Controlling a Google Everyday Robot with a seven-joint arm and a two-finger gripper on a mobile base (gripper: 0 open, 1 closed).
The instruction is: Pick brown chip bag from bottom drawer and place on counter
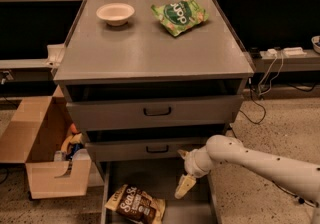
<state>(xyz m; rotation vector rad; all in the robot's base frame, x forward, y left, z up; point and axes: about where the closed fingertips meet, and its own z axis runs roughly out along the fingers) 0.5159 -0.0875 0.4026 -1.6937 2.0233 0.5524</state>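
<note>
The brown chip bag [136, 205] lies flat at the front left of the open bottom drawer [165, 178], with its white script facing up. My gripper [183, 172] hangs over the drawer, to the right of the bag and a little above it, not touching it. It is open and empty, with one cream finger [184, 187] pointing down toward the drawer floor. The white arm reaches in from the lower right. The counter [145, 48] is the grey top of the cabinet.
A green chip bag [180, 14] and a white bowl [115, 13] sit at the back of the counter. Two shallower drawers with black handles [157, 111] are above the bottom one. An open cardboard box [47, 153] stands on the floor at left. Cables run at right.
</note>
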